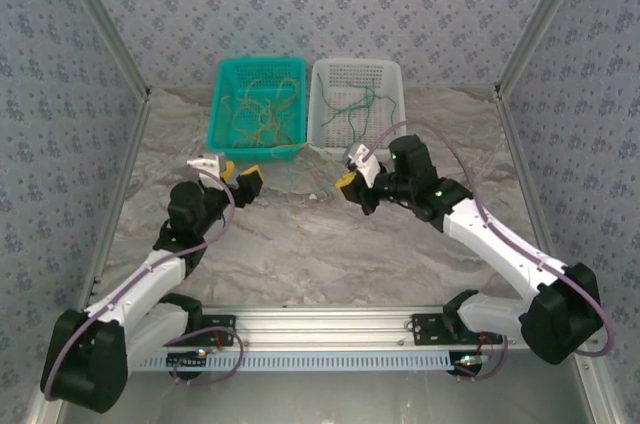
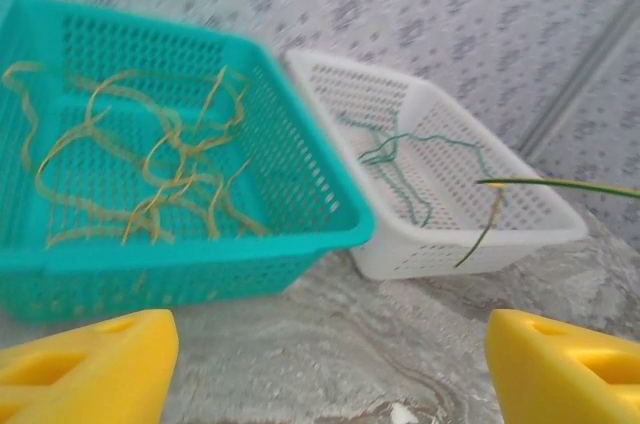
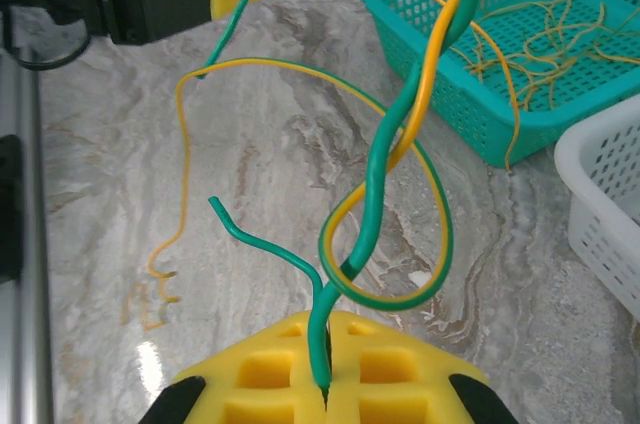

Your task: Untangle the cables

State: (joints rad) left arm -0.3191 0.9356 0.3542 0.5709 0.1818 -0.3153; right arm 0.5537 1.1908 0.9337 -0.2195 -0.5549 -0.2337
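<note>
Pinching a green cable [image 3: 320, 344], the right jaws press together; left jaws gape, empty.

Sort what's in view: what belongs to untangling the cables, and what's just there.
Job:
green cable clamped in the right gripper
yellow cable twisted round it
left gripper, open
yellow cables in the teal basket
green cables in the white basket

Just there:
table
patterned walls

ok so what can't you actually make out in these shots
- right wrist view: the twisted green cable and yellow cable leave the top edge, far ends cut off
- top view: that pair near the right pincer is too thin to trace
- left wrist view: a thin cable runs off the right edge
</note>
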